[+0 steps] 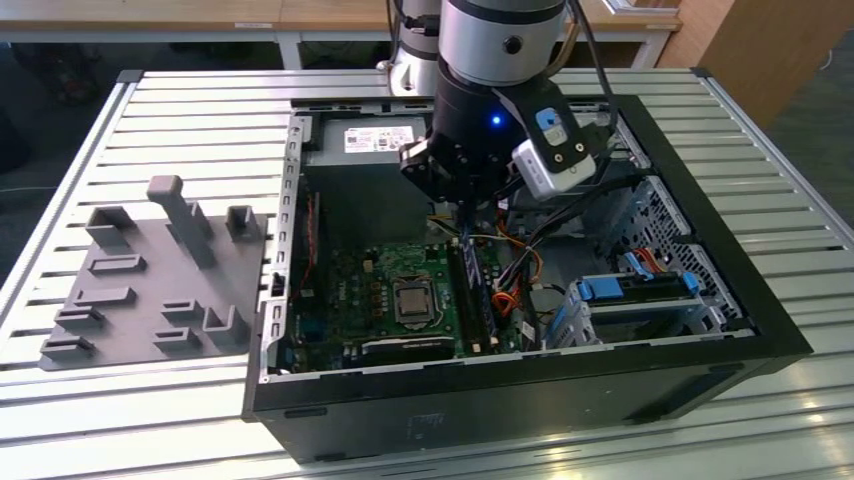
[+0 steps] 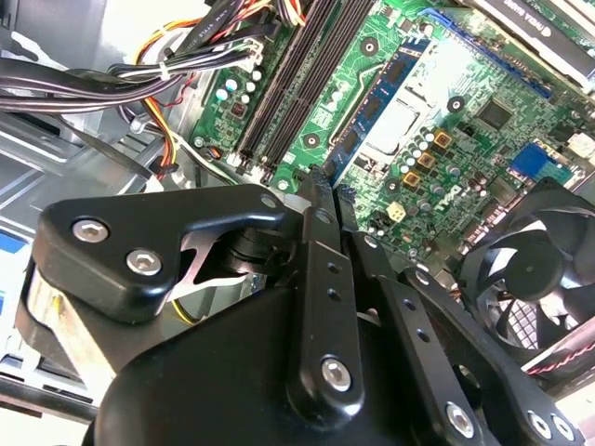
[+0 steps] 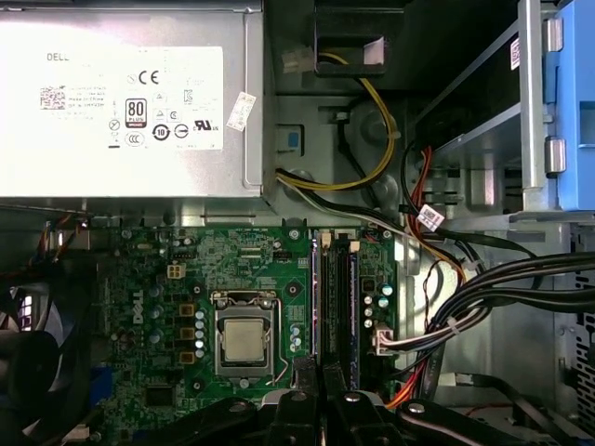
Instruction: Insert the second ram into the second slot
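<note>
While the gripper (image 2: 326, 182) hangs pinched shut on a ram stick above the ram slots (image 3: 335, 297), cables (image 3: 521, 297) crowd their edge

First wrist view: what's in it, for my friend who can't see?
The black gripper hangs by dark memory slots on a green motherboard inside an open computer case. A silver power supply and bundled cables lie around the board.

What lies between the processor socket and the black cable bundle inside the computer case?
In the first wrist view, the long dark memory slots lie between the socket and the cables.
</note>
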Robot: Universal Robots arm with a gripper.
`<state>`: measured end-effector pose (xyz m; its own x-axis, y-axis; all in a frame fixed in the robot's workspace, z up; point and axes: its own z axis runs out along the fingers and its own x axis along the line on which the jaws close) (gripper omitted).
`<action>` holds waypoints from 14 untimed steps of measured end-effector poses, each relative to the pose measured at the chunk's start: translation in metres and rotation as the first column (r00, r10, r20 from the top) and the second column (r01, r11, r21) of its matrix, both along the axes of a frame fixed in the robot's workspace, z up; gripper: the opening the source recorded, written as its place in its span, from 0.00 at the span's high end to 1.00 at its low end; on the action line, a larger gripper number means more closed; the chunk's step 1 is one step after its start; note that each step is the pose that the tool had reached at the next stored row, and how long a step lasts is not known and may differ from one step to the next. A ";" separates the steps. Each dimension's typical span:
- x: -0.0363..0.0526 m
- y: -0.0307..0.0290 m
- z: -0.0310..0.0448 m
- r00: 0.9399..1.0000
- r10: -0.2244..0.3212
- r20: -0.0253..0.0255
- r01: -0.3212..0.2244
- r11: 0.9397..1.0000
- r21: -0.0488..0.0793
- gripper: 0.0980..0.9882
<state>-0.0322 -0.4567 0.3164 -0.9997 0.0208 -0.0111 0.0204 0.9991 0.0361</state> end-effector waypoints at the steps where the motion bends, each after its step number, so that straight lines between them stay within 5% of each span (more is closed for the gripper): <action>1: 0.0000 0.0000 -0.0002 1.000 0.000 0.000 0.000 1.000 0.000 0.96; 14: 0.0000 0.0000 -0.0030 1.000 0.000 0.000 0.000 1.000 0.000 0.96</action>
<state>-0.0322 -0.4567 0.3134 -0.9997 0.0208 -0.0110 0.0204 0.9991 0.0362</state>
